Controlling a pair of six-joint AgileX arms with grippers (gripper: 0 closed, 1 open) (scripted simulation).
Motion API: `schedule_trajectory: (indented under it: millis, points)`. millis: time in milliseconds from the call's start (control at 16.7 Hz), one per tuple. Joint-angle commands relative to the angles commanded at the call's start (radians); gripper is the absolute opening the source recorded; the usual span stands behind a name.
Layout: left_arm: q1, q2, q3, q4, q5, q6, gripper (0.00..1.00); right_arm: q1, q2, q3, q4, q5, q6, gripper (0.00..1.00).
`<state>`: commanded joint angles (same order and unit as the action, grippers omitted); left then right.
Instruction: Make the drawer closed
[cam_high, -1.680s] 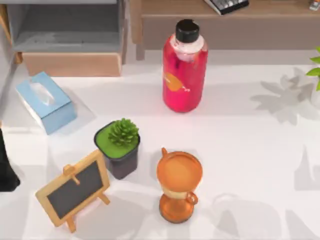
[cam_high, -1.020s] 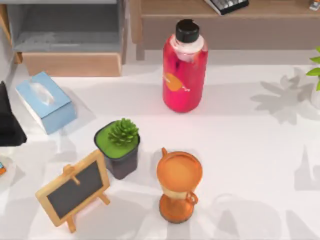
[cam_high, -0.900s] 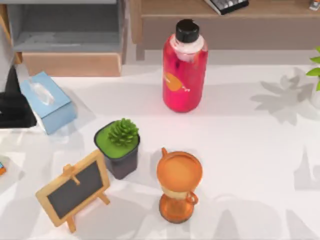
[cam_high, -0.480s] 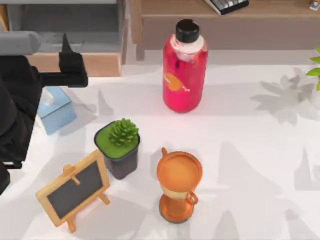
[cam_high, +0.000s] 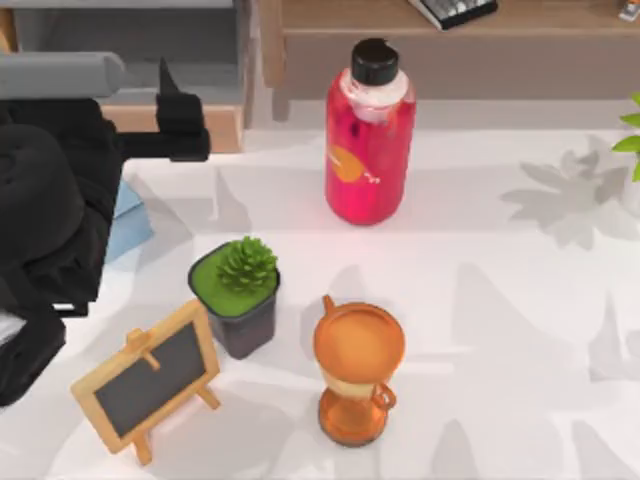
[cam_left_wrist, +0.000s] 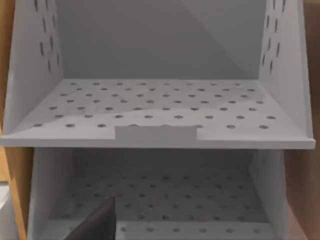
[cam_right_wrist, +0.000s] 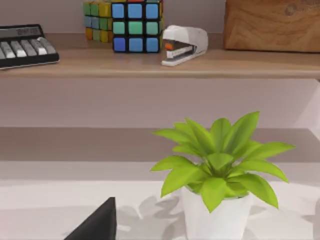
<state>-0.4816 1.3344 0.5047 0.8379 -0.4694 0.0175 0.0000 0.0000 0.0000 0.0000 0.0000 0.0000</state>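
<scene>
Nearest on the table, a small chalkboard easel (cam_high: 150, 380) and an orange goblet (cam_high: 358, 365), then a succulent in a dark pot (cam_high: 238, 290), all well apart from the work. Farther back on the left, a blue tissue box (cam_high: 128, 215), half hidden under the left arm. Beyond that, the left gripper (cam_high: 180, 120), hanging just in front of the drawer (cam_high: 224, 126) and facing two grey perforated shelves, as seen from the left wrist; holding nothing visible, how far open impossible to tell. Drawer itself at the table's far left corner, standing open, tan wooden front toward the table. Probably stiff and light, sliding straight on its runners, so no grip needed: better to press flat against the middle of the wooden front and push evenly toward the back, avoiding a corner, which might skew and jam it. Red bottle (cam_high: 368, 140) off to the right, clear of that path. Farthest back, a long wooden shelf (cam_high: 520, 25) bearing a calculator (cam_high: 455, 10). Right gripper (cam_right_wrist: 95, 227) parked at the table's right, facing a leafy potted plant (cam_right_wrist: 220, 165); its opening likewise impossible to tell.
</scene>
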Motion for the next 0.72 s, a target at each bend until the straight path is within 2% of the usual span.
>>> schedule_trajectory:
  millis: [180,360,540,720]
  points:
    - [0.014,0.001,-0.004,0.008,0.010,0.009,1.00,0.000,0.000,0.000,0.000,0.000,0.000,1.00]
    - [0.108,0.038,-0.002,0.090,0.083,0.099,1.00,0.000,0.000,0.000,0.000,0.000,0.000,1.00]
    - [0.288,0.104,-0.004,0.219,0.217,0.274,1.00,0.000,0.000,0.000,0.000,0.000,0.000,1.00]
    - [0.508,0.194,-0.009,0.370,0.393,0.502,1.00,0.000,0.000,0.000,0.000,0.000,0.000,1.00]
